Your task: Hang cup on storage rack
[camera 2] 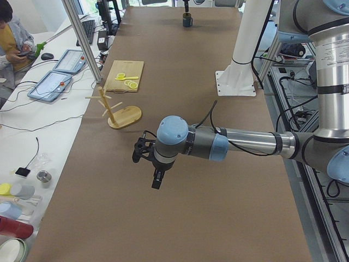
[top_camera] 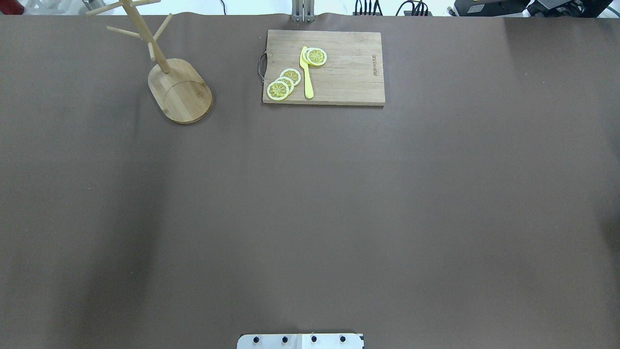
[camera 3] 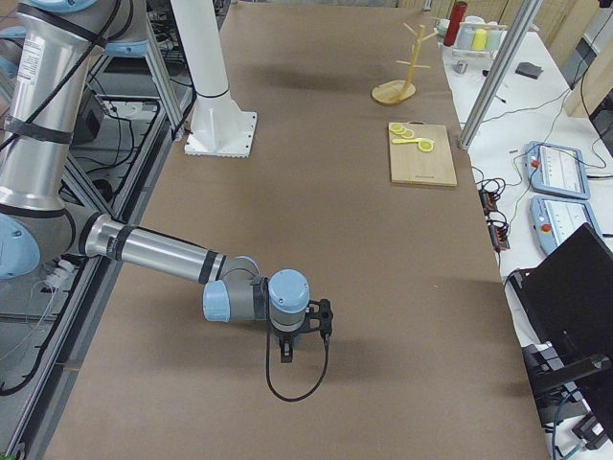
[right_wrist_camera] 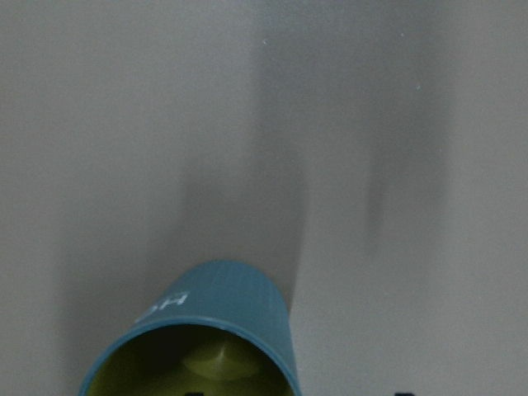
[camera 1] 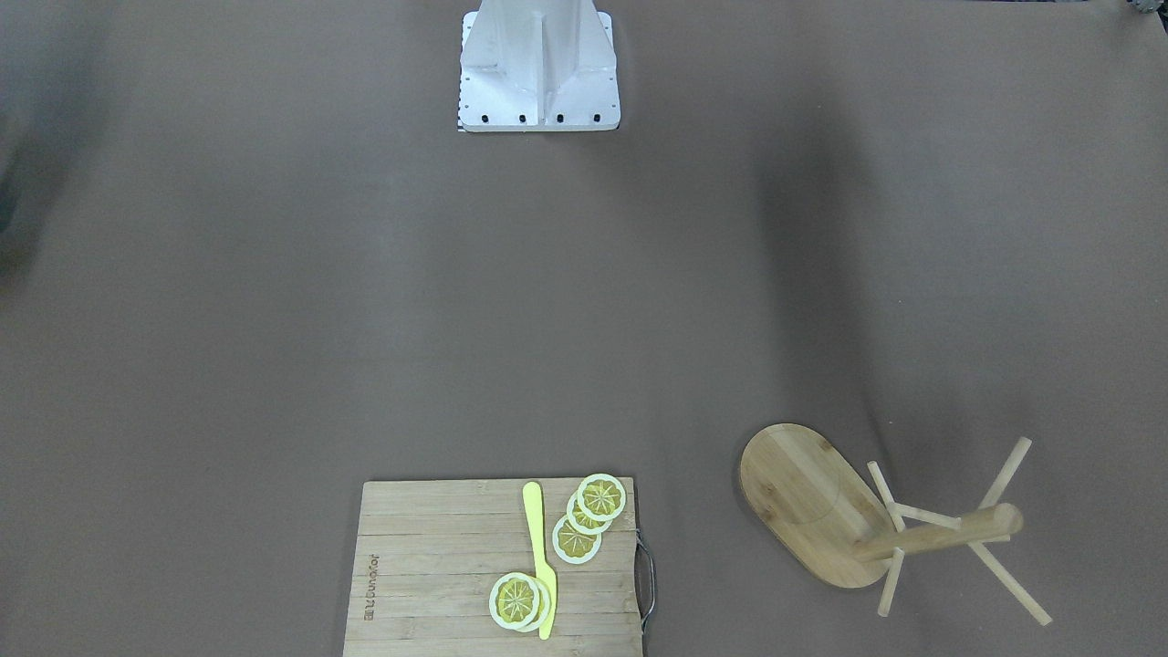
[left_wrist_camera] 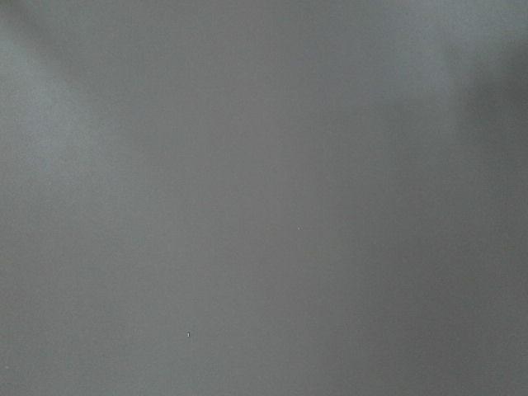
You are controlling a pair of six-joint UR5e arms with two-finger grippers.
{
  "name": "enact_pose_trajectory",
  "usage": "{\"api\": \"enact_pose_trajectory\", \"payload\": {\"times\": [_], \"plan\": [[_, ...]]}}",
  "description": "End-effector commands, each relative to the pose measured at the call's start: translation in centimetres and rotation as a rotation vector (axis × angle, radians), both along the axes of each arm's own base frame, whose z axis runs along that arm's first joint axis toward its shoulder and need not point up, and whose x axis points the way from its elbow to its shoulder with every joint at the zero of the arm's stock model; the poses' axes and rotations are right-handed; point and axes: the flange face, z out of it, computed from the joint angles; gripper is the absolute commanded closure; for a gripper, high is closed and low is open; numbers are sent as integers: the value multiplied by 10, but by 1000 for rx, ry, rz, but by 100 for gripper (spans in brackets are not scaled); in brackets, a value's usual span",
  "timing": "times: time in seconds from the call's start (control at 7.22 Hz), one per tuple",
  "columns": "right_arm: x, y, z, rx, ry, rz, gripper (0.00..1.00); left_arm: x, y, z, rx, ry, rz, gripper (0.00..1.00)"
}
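The cup (right_wrist_camera: 214,322), slate-blue with a yellow inside and white lettering, fills the bottom edge of the right wrist view, its mouth towards the camera. It also shows small at the table's far end in the exterior left view (camera 2: 187,21), with my right gripper (camera 2: 186,6) just above it. That gripper (camera 3: 284,353) is mostly open. The bamboo storage rack (top_camera: 180,92) stands upright with bare pegs at the far left; its post shows in the front-facing view (camera 1: 931,534). My left gripper (camera 2: 156,183) hangs over bare table, with its jaws unclear.
A wooden cutting board (top_camera: 323,67) with lemon slices (top_camera: 283,83) and a yellow knife (top_camera: 306,72) lies at the far middle, right of the rack. The white robot base (camera 1: 538,68) stands at the near edge. An operator (camera 2: 11,33) sits beside the table.
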Motion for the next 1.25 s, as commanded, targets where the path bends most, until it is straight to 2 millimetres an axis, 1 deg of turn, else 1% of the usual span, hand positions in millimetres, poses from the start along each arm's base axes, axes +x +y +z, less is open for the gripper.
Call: {"api": "enact_pose_trajectory", "payload": {"times": [0.0, 0.14, 0.28, 0.42, 0.55, 0.69, 0.83, 0.97, 1.11], "plan": [[-1, 2, 6, -11, 3, -3, 67, 0, 0, -2, 3, 0, 0, 2], [-2, 2, 6, -12, 1, -3, 88, 0, 0, -3, 6, -1, 0, 2], [-3, 2, 6, -14, 2, -5, 100, 0, 1, -1, 2, 0, 1, 2], [-7, -14, -4, 8, -11, -10, 100, -1, 1, -3, 8, -1, -1, 2], [-7, -18, -7, 15, -13, -9, 100, -1, 1, -4, 10, -1, -1, 2], [-11, -29, -23, 37, -41, -7, 100, -1, 0, -4, 9, 0, -2, 2], [-17, -47, -45, 42, -76, 19, 100, -1, 1, -3, 8, 0, -1, 2], [-32, -65, -72, 34, -120, 35, 100, -1, 1, -3, 8, 0, -1, 2], [-62, -82, -114, 23, -145, 48, 100, 0, 1, -4, 8, 21, 3, 2]]}}
